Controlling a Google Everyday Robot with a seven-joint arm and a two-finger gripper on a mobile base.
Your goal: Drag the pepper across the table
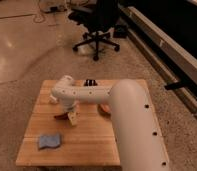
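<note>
Dim warm light, floor (12,47) glare top left, claw (71,117) low over table (89,145)

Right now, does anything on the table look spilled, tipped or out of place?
Nothing stands out. The pepper lies flat on the table right by the gripper, nothing spilled. A blue cloth sits crumpled near the front edge; the arm hides most of the orange-red dish.
</note>
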